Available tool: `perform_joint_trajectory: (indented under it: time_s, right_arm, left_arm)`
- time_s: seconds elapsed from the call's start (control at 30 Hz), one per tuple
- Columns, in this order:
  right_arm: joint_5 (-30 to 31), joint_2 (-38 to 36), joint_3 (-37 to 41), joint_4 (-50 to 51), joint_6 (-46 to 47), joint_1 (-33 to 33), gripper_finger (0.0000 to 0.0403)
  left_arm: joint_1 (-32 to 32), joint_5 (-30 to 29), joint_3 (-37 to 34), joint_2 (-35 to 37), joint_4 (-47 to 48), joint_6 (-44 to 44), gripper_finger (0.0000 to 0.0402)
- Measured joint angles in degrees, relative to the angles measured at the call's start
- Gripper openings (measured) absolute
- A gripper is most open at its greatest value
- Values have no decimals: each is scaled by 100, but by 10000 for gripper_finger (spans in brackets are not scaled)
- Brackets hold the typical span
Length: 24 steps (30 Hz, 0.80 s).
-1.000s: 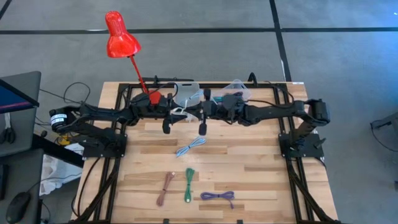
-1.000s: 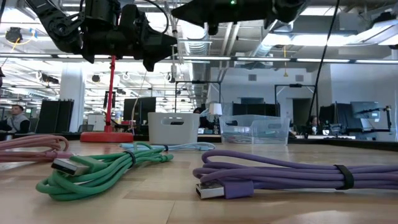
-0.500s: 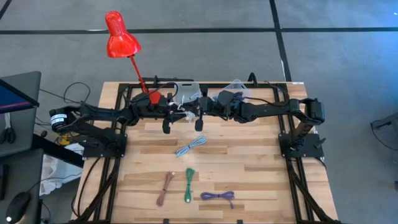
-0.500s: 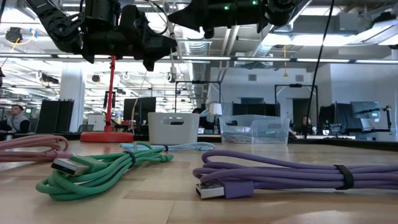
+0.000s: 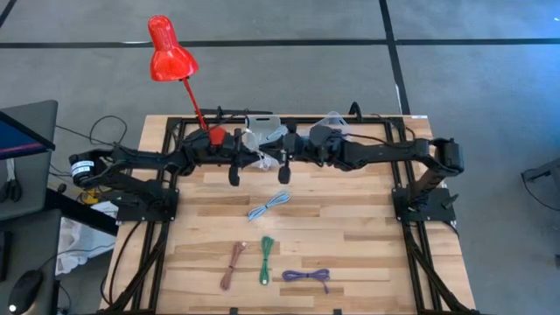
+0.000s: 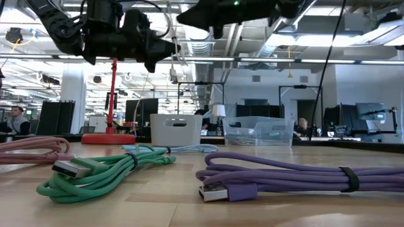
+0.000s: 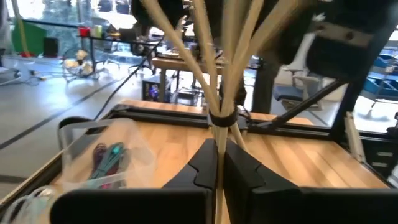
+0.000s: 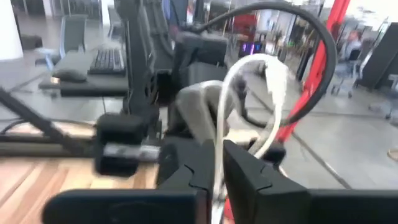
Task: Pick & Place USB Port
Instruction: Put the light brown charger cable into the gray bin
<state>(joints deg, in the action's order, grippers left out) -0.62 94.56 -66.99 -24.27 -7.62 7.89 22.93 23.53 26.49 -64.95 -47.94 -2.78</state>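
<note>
White USB cable (image 5: 259, 156) hangs mid-air above the white bin (image 5: 262, 129), both grippers clamped on it: left gripper (image 7: 219, 163), right gripper (image 8: 214, 163). Clear bin (image 7: 106, 149) holds teal and purple cables.

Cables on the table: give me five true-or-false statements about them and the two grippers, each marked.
1. The left gripper is shut on a white cable. True.
2. The purple cable lies nearer the front edge of the table than the light blue cable. True.
3. The green cable is hanging from the right gripper. False: it lies on the table, between the pink cable and the purple one.
4. Both grippers are raised above the back of the table, near the white bin. True.
5. The red lamp stands at the front right corner. False: it stands at the back left.
</note>
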Motion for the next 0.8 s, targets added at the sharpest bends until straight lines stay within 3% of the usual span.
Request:
perform_joint_trajectory:
  time_s: [0.23,0.47,0.67,0.8]
  right_arm:
    - [46,-791,-3,1393,13,-138,68]
    - [121,-1476,24,2524,-131,-433,73]
    - [1142,-2045,343,2965,-586,-972,64]
    - [1443,-2478,724,2822,-581,-1257,59]
  left_arm:
    - [483,11,-1,0,14,-1,8]
    - [1062,30,-1,-3,709,-56,8]
    - [1498,38,1,-43,940,-55,8]
    - [1684,311,2,-373,943,-53,8]
